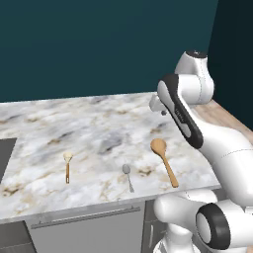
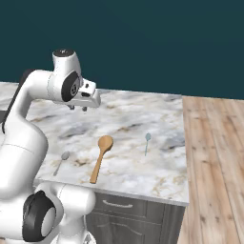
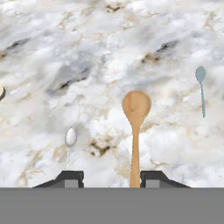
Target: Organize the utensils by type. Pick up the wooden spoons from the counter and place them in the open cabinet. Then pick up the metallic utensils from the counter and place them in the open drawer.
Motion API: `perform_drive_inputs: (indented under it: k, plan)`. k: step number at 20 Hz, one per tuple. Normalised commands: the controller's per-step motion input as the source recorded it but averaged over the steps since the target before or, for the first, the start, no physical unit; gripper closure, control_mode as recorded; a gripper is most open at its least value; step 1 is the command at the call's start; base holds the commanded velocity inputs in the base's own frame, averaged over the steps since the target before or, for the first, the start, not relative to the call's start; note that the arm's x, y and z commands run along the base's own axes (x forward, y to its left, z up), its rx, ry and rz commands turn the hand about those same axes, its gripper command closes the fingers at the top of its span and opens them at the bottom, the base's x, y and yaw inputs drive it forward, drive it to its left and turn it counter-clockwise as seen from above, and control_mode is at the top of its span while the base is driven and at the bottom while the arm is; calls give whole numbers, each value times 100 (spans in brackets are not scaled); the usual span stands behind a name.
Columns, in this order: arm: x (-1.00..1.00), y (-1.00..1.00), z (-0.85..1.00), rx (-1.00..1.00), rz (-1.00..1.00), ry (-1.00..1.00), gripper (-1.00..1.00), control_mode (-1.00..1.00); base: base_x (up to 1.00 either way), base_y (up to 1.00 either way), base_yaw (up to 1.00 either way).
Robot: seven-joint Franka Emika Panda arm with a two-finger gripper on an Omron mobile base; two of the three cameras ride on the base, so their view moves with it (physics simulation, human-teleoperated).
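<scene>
A large wooden spoon (image 1: 163, 159) (image 2: 101, 157) (image 3: 136, 117) lies near the marble counter's front edge, bowl pointing away from me. Left of it lies a small metal spoon (image 1: 128, 176) (image 2: 61, 162) (image 3: 70, 139). Further left is a short wooden spoon (image 1: 67, 165) with a pale bowl, its tip just showing at the hand view's left edge. To the right lies a grey-blue spoon (image 2: 147, 143) (image 3: 201, 86). My gripper (image 1: 159, 107) (image 2: 78, 108) (image 3: 111, 179) hangs open well above the counter, between the small metal spoon and the large spoon, holding nothing.
The marble counter (image 1: 99, 128) (image 2: 138, 114) has a dark inset (image 1: 5, 155) at its left end. Grey drawer fronts (image 1: 89, 225) (image 2: 119, 206) sit below the front edge. A wooden countertop (image 2: 214, 162) lies to the right of the counter.
</scene>
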Motion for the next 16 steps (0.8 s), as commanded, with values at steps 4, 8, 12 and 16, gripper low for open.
perform_drive_inputs:
  k: [4,8,12,16]
  plan:
    - [0,-3,-15,0,0,0,-100,-100,0,0,0]
    - [0,-22,-33,0,0,0,-100,-100,0,0,0]
    - [0,-46,-32,0,0,0,-100,-100,0,0,0]
    - [0,-59,-26,0,0,0,-100,-100,0,0,0]
